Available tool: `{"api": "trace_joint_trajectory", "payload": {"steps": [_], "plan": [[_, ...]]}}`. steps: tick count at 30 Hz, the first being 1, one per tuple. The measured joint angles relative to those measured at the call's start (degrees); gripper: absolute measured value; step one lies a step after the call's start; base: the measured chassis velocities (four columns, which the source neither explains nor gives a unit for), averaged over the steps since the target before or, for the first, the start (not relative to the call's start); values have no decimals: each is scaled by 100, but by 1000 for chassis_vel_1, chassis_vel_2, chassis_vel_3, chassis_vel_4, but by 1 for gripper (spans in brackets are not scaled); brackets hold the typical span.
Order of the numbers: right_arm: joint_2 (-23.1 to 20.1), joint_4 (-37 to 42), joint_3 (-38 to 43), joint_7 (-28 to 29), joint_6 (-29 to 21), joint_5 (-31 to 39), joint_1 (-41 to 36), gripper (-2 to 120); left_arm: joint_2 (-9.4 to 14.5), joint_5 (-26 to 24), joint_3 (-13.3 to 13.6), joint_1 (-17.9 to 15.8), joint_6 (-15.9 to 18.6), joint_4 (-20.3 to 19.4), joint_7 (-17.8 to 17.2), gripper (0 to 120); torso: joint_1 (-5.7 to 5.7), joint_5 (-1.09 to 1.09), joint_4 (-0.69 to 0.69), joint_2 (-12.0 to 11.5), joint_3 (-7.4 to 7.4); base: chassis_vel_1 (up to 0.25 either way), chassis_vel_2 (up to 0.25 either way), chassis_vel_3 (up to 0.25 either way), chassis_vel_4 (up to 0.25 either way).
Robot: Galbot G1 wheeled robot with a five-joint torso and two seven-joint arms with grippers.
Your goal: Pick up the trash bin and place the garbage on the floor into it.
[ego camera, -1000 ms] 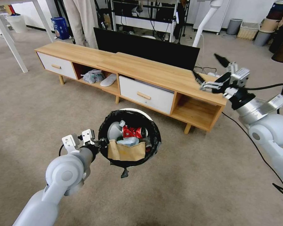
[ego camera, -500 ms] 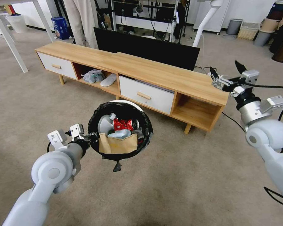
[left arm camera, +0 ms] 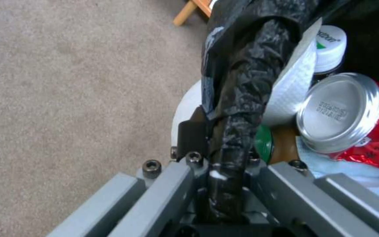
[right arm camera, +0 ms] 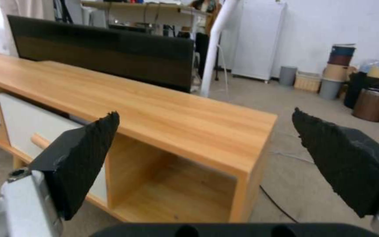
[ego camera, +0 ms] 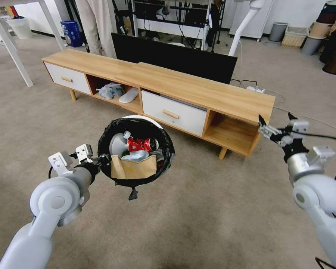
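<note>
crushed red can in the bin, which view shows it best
The left wrist view: the crushed red can sits close up, silver end facing the camera. The head view shows it small inside the trash bin, held by the left gripper.

trash bin: black-lined, upright, off floor | garbage: inside

The left arm reaches forward from about 7 o'clock in the head view, its left gripper clamped with jaws closed on the bag-covered rim of the trash bin. The right arm extends from 4 o'clock, wrist raised, the right gripper empty with jaws spread wide.
</note>
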Motion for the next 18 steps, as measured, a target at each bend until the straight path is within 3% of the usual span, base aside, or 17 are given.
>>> {"api": "trace_joint_trajectory", "payload": {"steps": [18], "plan": [[819, -333, 320, -244, 339, -779, -652, 100, -40, -15, 3, 88, 29, -40, -18, 1, 0, 0, 1, 0, 0, 0, 0, 0, 0]]}}
